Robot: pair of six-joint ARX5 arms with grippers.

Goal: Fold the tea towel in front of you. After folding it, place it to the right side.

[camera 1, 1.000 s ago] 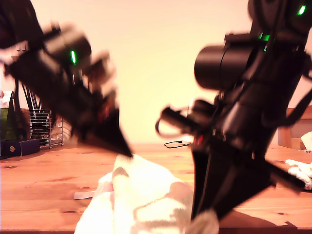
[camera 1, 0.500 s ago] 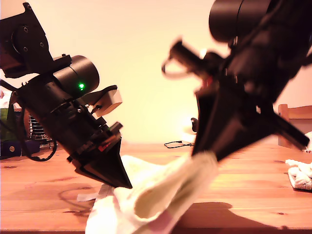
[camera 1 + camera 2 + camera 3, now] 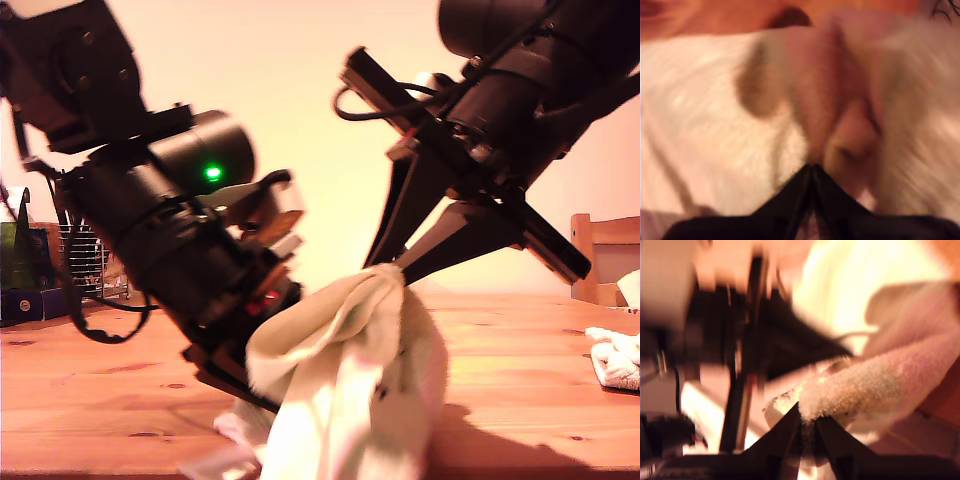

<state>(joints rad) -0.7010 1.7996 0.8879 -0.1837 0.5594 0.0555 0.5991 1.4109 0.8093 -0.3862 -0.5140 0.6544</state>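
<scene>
My first gripper [image 3: 811,167] is closed to a narrow point on the tea towel [image 3: 350,400], with cloth spreading beyond and below its tips. My second gripper [image 3: 807,422] is pinched on a rolled edge of the same towel, which hangs beneath its tips toward the wooden table [image 3: 100,380]. Gripping at two points holds the towel up in loose folds, apparently so it can be carried over for a fold. Compared with half a second ago, my second gripper holds its edge higher, and my first gripper sits closer to it, with more cloth off the table.
</scene>
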